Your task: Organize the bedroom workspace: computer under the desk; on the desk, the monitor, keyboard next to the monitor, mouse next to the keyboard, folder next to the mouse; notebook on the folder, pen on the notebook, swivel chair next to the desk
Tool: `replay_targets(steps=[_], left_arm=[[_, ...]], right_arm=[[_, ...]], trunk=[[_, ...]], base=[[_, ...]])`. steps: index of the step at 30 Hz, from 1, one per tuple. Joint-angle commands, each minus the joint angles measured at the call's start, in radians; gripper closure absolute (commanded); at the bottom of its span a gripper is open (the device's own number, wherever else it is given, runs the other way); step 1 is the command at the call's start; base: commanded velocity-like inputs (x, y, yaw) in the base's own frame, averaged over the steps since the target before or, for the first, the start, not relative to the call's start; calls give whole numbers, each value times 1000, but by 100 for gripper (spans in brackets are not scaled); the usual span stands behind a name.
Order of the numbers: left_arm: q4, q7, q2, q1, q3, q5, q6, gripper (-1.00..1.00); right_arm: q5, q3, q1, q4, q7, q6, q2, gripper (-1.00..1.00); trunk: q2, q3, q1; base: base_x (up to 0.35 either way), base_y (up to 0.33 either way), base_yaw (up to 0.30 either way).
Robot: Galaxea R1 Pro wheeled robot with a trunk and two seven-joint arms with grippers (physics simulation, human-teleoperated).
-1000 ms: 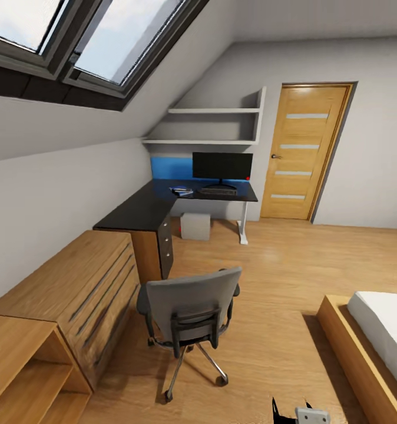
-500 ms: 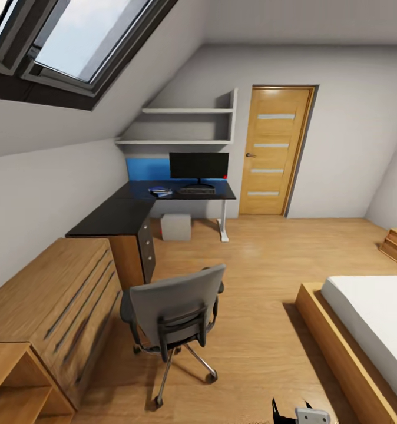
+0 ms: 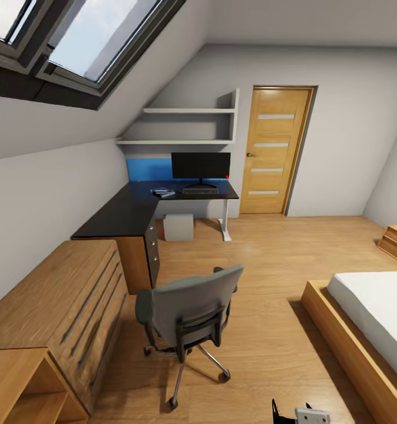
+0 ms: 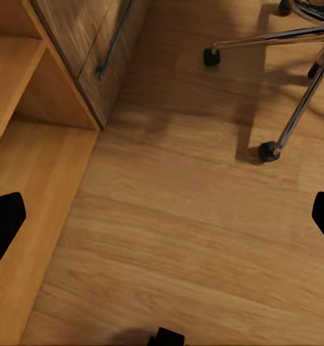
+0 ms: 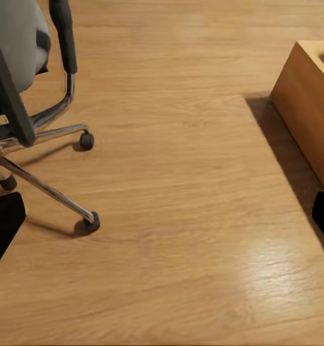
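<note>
Both grippers are hanging over bare wood floor (image 4: 183, 216), the left gripper (image 4: 162, 216) and right gripper (image 5: 162, 216) each spread wide with nothing between the fingers. The swivel chair (image 3: 189, 309) is standing close at 12 o'clock, back toward the camera. Farther at 12 o'clock, the monitor (image 3: 201, 166) and keyboard (image 3: 199, 190) are sitting on the desk (image 3: 128, 209), the computer (image 3: 178, 227) beneath it.

An attic bedroom with a home study corner: a sloping ceiling with skylights (image 3: 80, 41), a bed (image 3: 372, 318) on a wooden frame, a wooden dresser (image 3: 57, 306), a dark corner desk (image 3: 122, 212) carrying a monitor (image 3: 200, 165), and a grey swivel chair (image 3: 192, 309).
</note>
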Motion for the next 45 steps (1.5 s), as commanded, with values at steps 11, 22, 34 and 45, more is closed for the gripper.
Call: replay_targets(steps=[11, 22, 34, 45], left_arm=[[0, 8, 0, -1, -8, 3, -2, -100], [-1, 10, -5, -1, -12, -1, -15, -100], [-3, 17, -12, -1, -9, 5, -2, -100], [-2, 29, -57, -1, -10, 2, 62, -100]], right_arm=[[-10, 9, -1, 2, -1, -4, 0, -100], [-10, 9, -1, 2, -1, -4, 0, -100], [-10, 9, -1, 1, -3, -3, 0, -100], [-10, 9, -1, 2, -3, -1, 0, -100]], trunk=[[-2, -2, 0], [-2, -2, 0], [-72, -33, 39], [-114, -52, 62]], base=[[0, 211, -1], [0, 6, 0], [0, 0, 0], [0, 0, 0]])
